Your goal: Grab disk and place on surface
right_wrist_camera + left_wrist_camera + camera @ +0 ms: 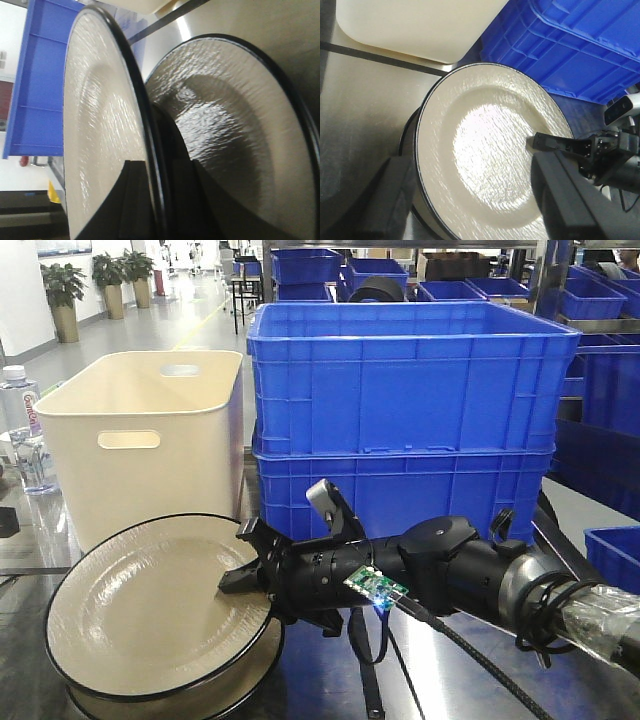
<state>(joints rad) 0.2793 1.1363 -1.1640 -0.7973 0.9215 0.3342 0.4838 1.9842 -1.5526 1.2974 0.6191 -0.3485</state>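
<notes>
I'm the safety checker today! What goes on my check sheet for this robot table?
Surface: shiny metal table with a black tape line.
Job's things: top plate, tilted up off the lower plate.
Clutter: cream bin, stacked blue crates, water bottle.
Grippers: right gripper jaws clamp the top plate's rim; left gripper open above it.
Cables: black braided cable along the right arm.
Surroundings: potted plants, more crates behind.
</notes>
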